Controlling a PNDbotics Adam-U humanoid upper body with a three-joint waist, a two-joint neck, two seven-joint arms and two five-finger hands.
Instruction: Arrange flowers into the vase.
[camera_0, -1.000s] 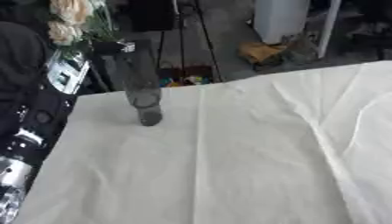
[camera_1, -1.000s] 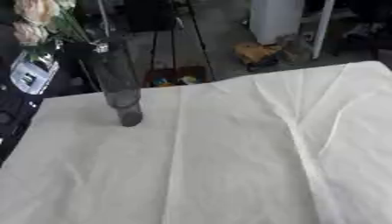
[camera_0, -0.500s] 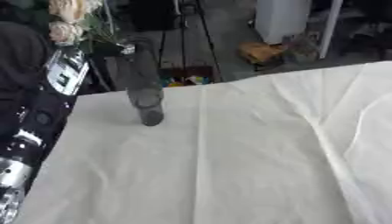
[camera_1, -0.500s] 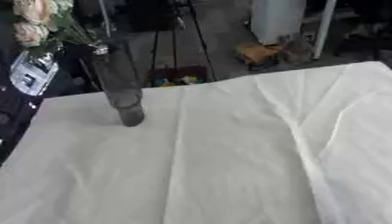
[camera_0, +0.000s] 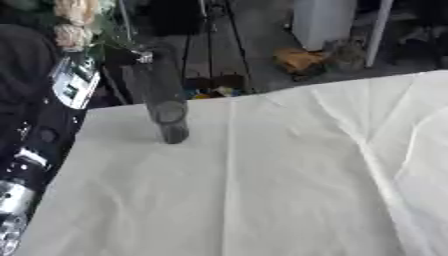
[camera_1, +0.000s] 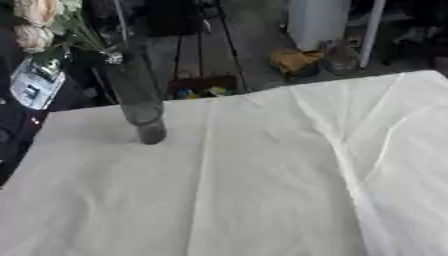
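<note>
A tall grey glass vase stands upright on the white cloth near the table's far left corner. Pale cream and pink flowers hang above and to the left of it. Their green stems slant down toward the vase's mouth. My left arm, black with silver joints, rises along the left edge toward the flowers. My left hand is only a dark blurred shape at the stems beside the vase's rim. My right hand is out of view.
The white cloth covers the table, creased toward the right. Beyond the far edge are tripod legs, a white box and orange clutter on the floor.
</note>
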